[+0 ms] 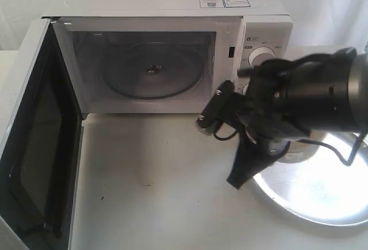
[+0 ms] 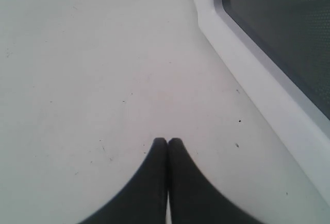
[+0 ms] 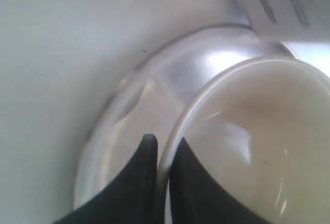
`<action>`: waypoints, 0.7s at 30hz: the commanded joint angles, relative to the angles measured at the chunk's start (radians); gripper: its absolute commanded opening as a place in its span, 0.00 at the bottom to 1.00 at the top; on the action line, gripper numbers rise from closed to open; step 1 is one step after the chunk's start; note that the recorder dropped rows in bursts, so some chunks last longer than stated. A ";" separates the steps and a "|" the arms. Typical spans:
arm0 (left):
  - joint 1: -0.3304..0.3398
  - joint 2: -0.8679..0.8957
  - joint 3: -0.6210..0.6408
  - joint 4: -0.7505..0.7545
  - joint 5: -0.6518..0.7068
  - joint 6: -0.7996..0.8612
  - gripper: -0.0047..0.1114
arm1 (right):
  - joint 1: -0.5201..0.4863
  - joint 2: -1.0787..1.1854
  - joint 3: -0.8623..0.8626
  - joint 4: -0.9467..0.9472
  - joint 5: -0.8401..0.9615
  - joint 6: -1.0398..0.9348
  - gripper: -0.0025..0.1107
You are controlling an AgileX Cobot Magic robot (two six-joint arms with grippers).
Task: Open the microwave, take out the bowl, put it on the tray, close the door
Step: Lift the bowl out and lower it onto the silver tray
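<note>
The white microwave (image 1: 172, 8) stands at the back with its door (image 1: 34, 141) swung wide open to the left; the cavity holds only its glass turntable (image 1: 152, 72). My right gripper (image 3: 164, 141) is shut on the rim of the cream-white bowl (image 3: 258, 126), one finger inside and one outside. The bowl sits low over the far part of the silver tray (image 3: 134, 110). In the exterior view the right arm hides part of the bowl, and the gripper (image 1: 238, 178) hangs at the tray's (image 1: 322, 192) left edge. My left gripper (image 2: 167, 141) is shut and empty above the table, beside the open door (image 2: 268, 95).
The white table (image 1: 155, 175) stretches in front of the microwave. The open door juts out along the left side toward the front edge. The control panel with a round knob (image 1: 261, 54) is just behind the right arm.
</note>
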 commanded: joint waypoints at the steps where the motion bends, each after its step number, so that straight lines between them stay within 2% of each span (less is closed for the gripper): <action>1: -0.004 -0.002 -0.002 -0.007 0.000 -0.003 0.04 | -0.058 -0.006 0.126 -0.339 -0.127 0.404 0.02; 4: -0.004 -0.002 -0.002 -0.007 0.000 -0.003 0.04 | -0.089 0.009 0.175 -0.571 -0.200 0.709 0.03; 7: -0.004 -0.002 -0.002 -0.007 0.000 -0.003 0.04 | -0.091 0.037 0.197 -0.748 -0.211 0.831 0.08; 10: -0.004 -0.002 -0.002 -0.007 0.000 -0.003 0.04 | -0.091 0.063 0.197 -0.784 -0.209 0.850 0.18; 16: -0.004 -0.002 -0.002 -0.007 0.000 -0.003 0.04 | -0.089 0.070 0.195 -0.857 -0.161 0.997 0.51; 17: -0.004 -0.002 -0.002 -0.007 0.000 -0.003 0.04 | -0.089 0.059 0.194 -0.861 -0.175 1.005 0.53; 21: -0.004 -0.002 -0.002 -0.007 0.000 -0.003 0.04 | -0.087 -0.029 0.182 -0.954 -0.332 1.027 0.51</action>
